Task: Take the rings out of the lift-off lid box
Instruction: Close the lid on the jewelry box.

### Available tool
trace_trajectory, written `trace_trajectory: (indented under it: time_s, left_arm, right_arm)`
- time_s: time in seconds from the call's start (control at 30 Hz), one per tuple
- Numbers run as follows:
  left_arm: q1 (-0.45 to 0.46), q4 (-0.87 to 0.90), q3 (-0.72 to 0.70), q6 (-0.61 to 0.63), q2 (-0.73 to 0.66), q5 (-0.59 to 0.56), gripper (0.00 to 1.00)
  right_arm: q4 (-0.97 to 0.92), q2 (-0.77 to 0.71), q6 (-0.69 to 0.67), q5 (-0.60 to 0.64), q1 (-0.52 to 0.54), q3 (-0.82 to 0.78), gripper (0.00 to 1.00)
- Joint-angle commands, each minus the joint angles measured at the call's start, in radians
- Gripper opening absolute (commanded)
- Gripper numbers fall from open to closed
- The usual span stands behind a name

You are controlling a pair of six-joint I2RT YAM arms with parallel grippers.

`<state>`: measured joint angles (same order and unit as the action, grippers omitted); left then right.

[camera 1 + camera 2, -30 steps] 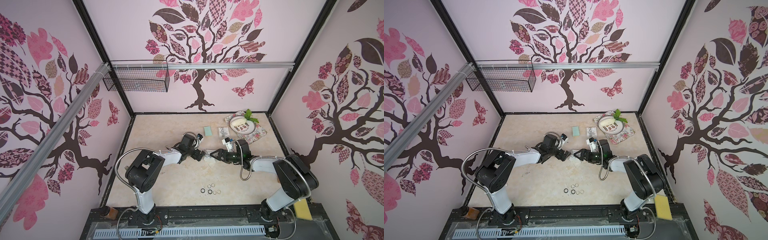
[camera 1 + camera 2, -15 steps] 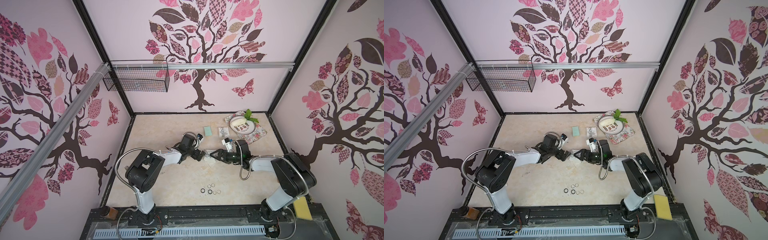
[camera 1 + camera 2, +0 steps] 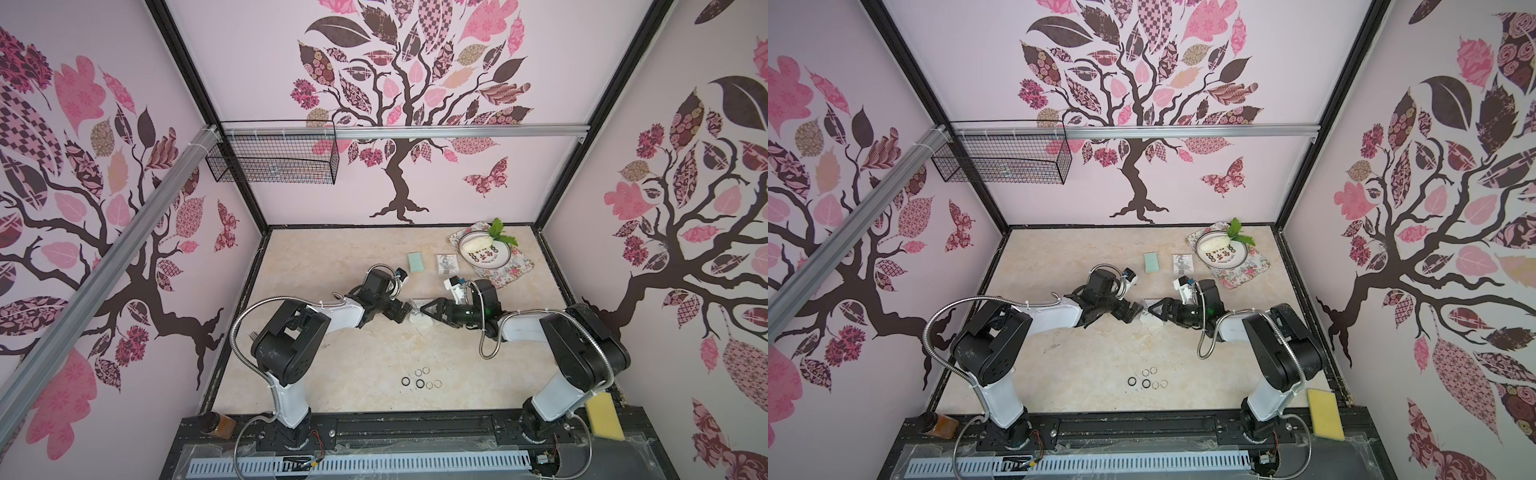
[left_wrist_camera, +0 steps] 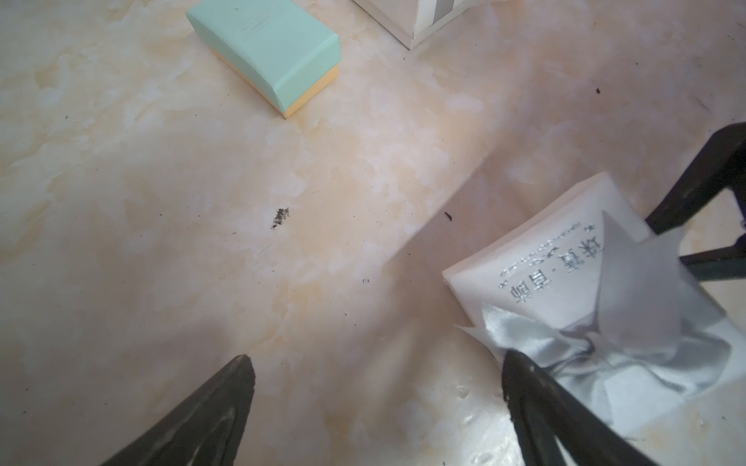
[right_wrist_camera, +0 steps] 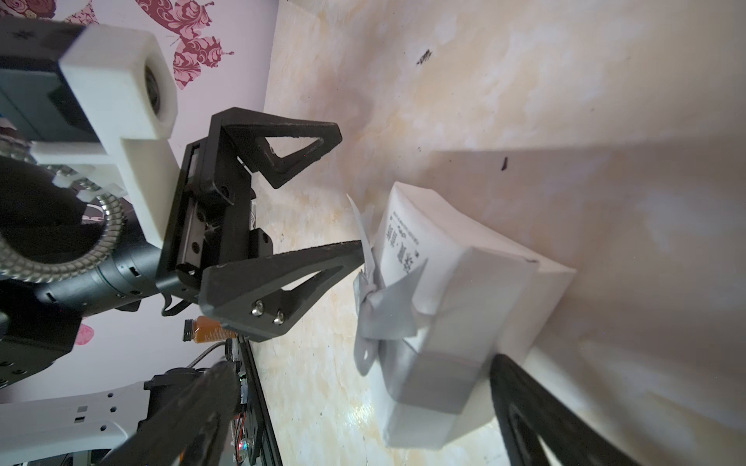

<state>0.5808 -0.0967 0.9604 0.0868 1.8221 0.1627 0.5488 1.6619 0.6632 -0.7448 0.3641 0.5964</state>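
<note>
Soft, bright light is filling both top views; the pink tree-patterned walls [image 3: 83, 249] are bending at nine and three o'clock. The pale marble-look tabletop [image 3: 353, 365] is showing faint shadows. The white cardboard box with grey ribbon [image 5: 464, 322] is looking fairly sharp in the right wrist view.

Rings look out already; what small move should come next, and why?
Probably draw both arms back from the white ribboned box: six rings already lie on the table, and the left gripper and right gripper stand open, holding nothing.
</note>
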Motion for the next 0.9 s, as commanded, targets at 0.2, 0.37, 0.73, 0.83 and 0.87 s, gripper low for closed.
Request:
trace_trajectory:
  time_s: [0.2,0.37,0.73,0.83,0.87]
  left_arm:
    - [0.033,-0.015,0.018,-0.002,0.009,0.026,0.98]
    - [0.038,-0.014,0.007,-0.001,0.001,0.013,0.98]
    - [0.011,0.023,-0.045,0.011,-0.122,-0.051,0.98]
    - [0.008,0.025,-0.063,0.008,-0.159,-0.057,0.98]
    - [0.008,0.024,-0.068,0.008,-0.167,-0.06,0.98]
  right_arm:
    - [0.026,0.018,0.055,-0.013,-0.001,0.043,1.0]
    - [-0.007,0.008,0.037,0.009,-0.001,0.044,1.0]
    - [-0.403,-0.137,-0.185,0.326,-0.001,0.105,1.0]
    - [-0.475,-0.146,-0.234,0.401,-0.002,0.123,1.0]
    - [-0.493,-0.144,-0.249,0.422,0.0,0.131,1.0]
